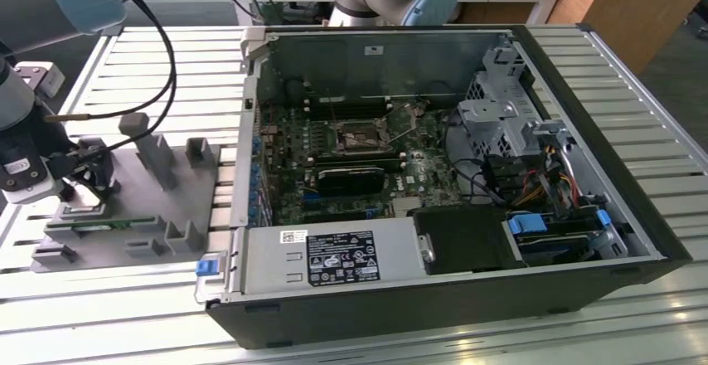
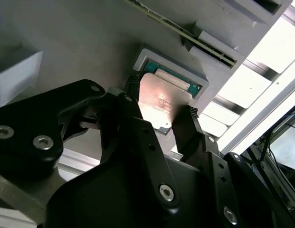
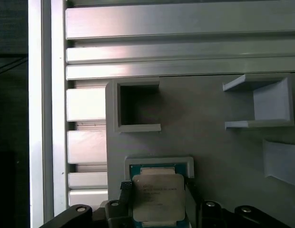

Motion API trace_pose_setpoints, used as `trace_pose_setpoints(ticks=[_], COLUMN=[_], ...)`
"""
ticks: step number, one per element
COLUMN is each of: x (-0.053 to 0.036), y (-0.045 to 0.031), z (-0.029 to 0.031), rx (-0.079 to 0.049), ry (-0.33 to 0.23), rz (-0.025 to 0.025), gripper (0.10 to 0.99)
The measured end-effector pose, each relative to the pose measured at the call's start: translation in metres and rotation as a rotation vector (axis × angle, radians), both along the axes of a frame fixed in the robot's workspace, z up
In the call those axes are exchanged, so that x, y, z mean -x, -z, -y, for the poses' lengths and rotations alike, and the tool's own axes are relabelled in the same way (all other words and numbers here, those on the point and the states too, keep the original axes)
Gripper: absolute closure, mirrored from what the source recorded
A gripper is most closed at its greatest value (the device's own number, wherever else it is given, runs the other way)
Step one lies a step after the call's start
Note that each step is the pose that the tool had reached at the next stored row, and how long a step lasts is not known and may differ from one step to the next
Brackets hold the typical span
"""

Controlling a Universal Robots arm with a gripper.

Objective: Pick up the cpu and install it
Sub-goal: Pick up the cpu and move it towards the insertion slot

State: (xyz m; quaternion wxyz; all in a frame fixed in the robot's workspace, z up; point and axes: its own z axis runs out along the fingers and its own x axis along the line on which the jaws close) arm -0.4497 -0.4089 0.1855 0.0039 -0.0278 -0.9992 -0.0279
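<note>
The cpu point(image 3: 158, 197) is a small square chip with a silvery top, also seen in the second wrist view point(image 2: 162, 102). It sits at a square pocket point(image 3: 159, 162) of the grey holder block point(image 1: 144, 207), with a green edge showing behind it. My gripper point(image 2: 159, 99) has a black finger point(image 2: 133, 85) pressed against each of two opposite edges of the chip, so it is shut on it. In the exterior view my gripper point(image 1: 80, 189) hangs low over the holder's end at that view's left. The open computer case point(image 1: 443, 174) lies to the right, its motherboard socket point(image 1: 356, 139) exposed.
The grey holder carries upright posts point(image 1: 149, 145) and a green memory stick point(image 1: 105, 226) along its near edge. Empty square brackets point(image 3: 135, 105) stand on the block beyond the chip. A black cable point(image 1: 155, 75) loops above the holder. Everything rests on a slatted aluminium table point(image 1: 111, 282).
</note>
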Motion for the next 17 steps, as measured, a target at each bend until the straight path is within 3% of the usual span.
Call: trace_pose_setpoints(ticks=[3, 13, 17], x=[-0.0001, 0.0000, -0.0001], y=[-0.0016, -0.0216, -0.0262], z=[0.0000, 0.0000, 0.0000], rx=[-0.001, 0.000, 0.000], ry=[0.000, 0.000, 0.000], rz=[0.0009, 0.0006, 0.0008], gripper=[0.561, 0.561, 0.561])
